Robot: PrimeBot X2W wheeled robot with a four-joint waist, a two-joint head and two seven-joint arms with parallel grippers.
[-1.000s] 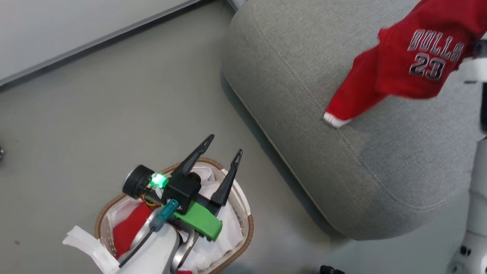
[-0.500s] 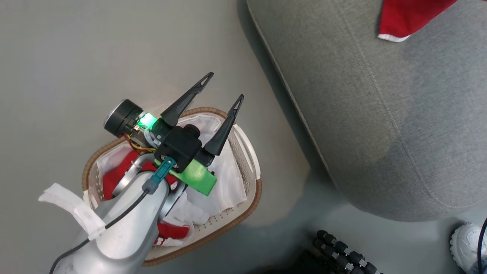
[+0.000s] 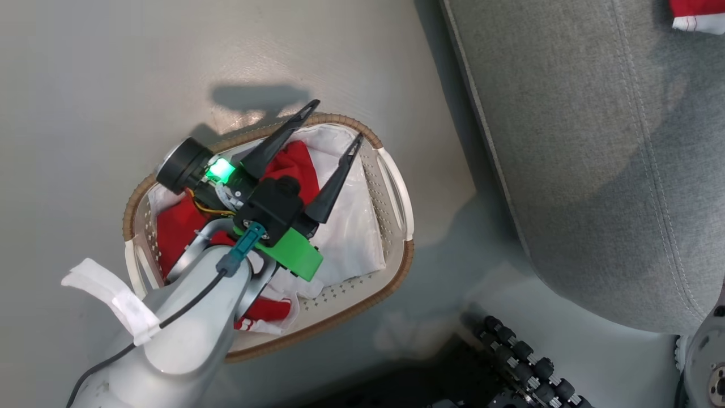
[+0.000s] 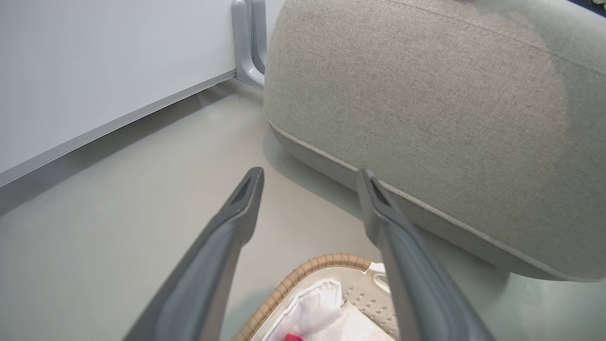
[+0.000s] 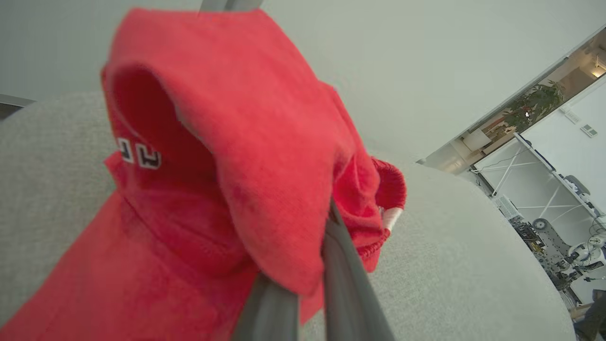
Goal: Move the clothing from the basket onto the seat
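Clothing (image 5: 265, 189), one red piece, is pinched tight in my right pincer (image 5: 315, 265) above the seat (image 5: 473, 265), ready to drop; my left pincer (image 3: 336, 120) hangs spread over the basket (image 3: 396, 187), where more red waits.

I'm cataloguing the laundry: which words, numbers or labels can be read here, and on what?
No text reads whole.
Red shirt: two white outlined characters beside a fold, the rest hidden; unreadable.
Red clothing in the basket: white marks near the hem, too small to read.
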